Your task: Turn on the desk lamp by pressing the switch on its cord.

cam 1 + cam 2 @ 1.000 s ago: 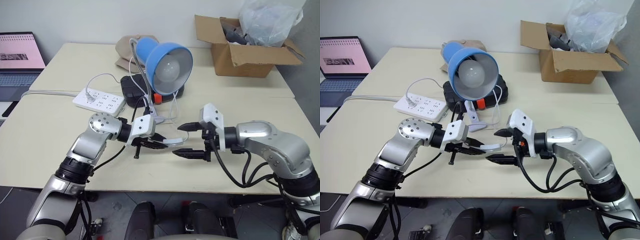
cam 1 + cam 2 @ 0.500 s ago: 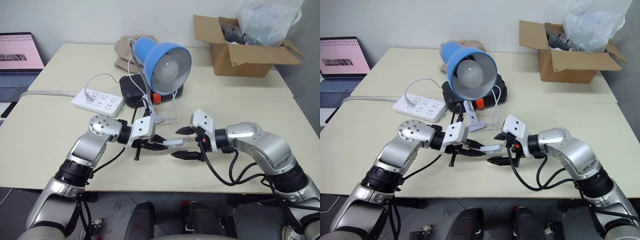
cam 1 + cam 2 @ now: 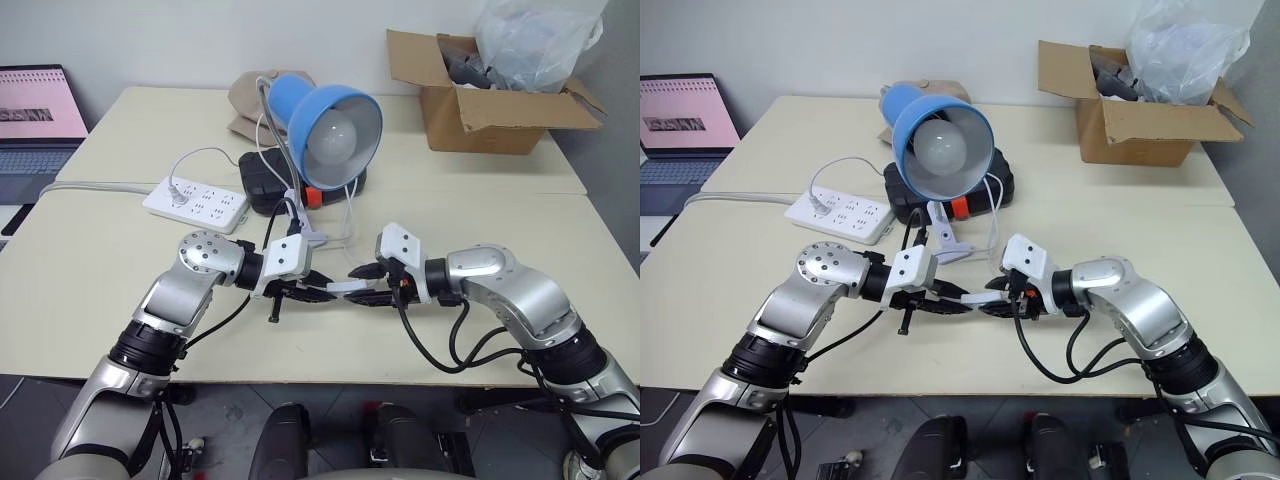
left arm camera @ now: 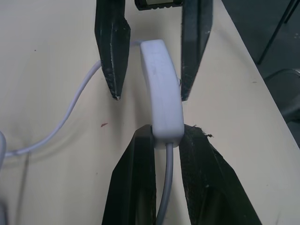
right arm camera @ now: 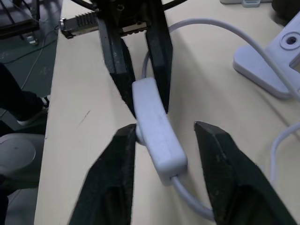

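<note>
A beige table (image 3: 90,270) is seen, with a laptop (image 3: 38,125) at the far left and a cardboard box (image 3: 490,100) at the far right. The lamp (image 3: 335,125) stands at the middle far side, unlit, beside a power strip (image 3: 196,202). Near the front edge, the switch (image 4: 161,89) is clamped at one end by the closed left gripper (image 4: 166,140). The right gripper (image 5: 164,136) is placed around the other end, partly open; one finger (image 5: 123,154) touches the switch, the other stands apart. The cord (image 5: 220,28) runs from the switch toward the lamp.
</note>
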`<move>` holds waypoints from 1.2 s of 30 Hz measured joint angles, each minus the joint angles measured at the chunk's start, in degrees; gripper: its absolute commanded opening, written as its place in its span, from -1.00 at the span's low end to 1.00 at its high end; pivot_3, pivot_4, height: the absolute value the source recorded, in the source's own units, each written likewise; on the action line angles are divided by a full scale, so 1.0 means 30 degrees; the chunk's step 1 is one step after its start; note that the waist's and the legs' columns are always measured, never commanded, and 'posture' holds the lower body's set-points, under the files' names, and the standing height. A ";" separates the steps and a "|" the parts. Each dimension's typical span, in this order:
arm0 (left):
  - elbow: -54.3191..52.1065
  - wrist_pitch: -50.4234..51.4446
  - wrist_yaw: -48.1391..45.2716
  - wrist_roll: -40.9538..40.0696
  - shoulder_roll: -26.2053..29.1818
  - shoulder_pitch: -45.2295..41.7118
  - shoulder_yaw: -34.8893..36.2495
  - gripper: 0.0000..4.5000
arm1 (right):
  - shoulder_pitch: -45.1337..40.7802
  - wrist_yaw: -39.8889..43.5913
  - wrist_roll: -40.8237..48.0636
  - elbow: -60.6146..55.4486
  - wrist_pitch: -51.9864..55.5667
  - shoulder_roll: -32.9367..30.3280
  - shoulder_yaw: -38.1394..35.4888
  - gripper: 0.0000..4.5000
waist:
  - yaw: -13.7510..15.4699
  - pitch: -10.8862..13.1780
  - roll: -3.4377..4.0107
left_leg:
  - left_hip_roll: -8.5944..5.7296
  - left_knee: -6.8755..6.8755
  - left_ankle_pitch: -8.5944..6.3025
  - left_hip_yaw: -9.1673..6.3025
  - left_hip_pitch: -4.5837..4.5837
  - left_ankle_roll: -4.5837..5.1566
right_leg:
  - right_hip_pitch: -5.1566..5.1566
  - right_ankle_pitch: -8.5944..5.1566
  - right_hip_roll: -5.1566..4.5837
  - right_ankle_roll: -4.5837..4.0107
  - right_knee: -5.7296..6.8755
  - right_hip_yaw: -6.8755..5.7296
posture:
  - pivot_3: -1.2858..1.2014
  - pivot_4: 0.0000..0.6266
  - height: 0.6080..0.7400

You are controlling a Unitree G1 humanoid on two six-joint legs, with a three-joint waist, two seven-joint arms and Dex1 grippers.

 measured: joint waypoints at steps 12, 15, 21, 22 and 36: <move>-0.0039 -0.0102 -0.0307 0.0048 0.0113 -0.0004 -0.0001 -0.83 | -0.0236 0.1795 -0.1078 0.0575 -0.1931 -0.0266 0.0522 -0.67 | 0.0002 0.0000 0.0000 | 0.0000 0.0001 0.0000 0.0000 0.0000 0.0000 | 0.0000 0.0000 0.0001 0.0000 0.0001 0.0000 | 0.03 -0.52 1.00; -0.0050 -0.0117 -0.0328 0.0055 0.0125 -0.0011 -0.0001 -0.83 | -0.0359 0.2058 -0.1165 0.0669 -0.1960 -0.0264 0.0543 -0.72 | 0.0001 0.0000 0.0000 | 0.0001 0.0001 0.0000 -0.0001 0.0000 0.0000 | 0.0000 0.0000 0.0001 -0.0001 0.0000 -0.0001 | 0.03 -0.52 1.00; -0.0053 -0.0121 -0.0147 0.0079 0.0122 -0.0009 -0.0001 -0.83 | -0.0412 0.1929 -0.1271 0.0830 -0.1748 -0.0057 0.0432 -0.12 | 0.0002 0.0000 0.0000 | 0.0001 0.0001 0.0000 -0.0001 0.0000 0.0000 | 0.0000 0.0000 0.0000 -0.0001 0.0002 -0.0001 | 0.03 -0.52 1.00; -0.0050 -0.0121 -0.0049 0.0080 0.0123 -0.0008 -0.0001 -0.83 | -0.0413 0.1928 -0.1258 0.0903 -0.1612 -0.0025 0.0368 -0.06 | 0.0002 0.0000 0.0000 | 0.0001 0.0001 0.0000 -0.0001 0.0000 -0.0001 | 0.0000 0.0000 0.0000 -0.0001 0.0002 -0.0001 | 0.03 -0.52 1.00; -0.0049 -0.0406 0.0081 0.0079 0.0122 -0.0019 -0.0001 -0.83 | -0.0482 0.1901 -0.0787 0.0513 -0.0182 -0.0351 -0.0219 0.39 | 0.0002 0.0000 0.0000 | 0.0001 0.0001 0.0000 0.0000 0.0000 0.0000 | 0.0000 0.0000 0.0000 -0.0001 0.0002 0.0000 | 0.03 -0.52 1.00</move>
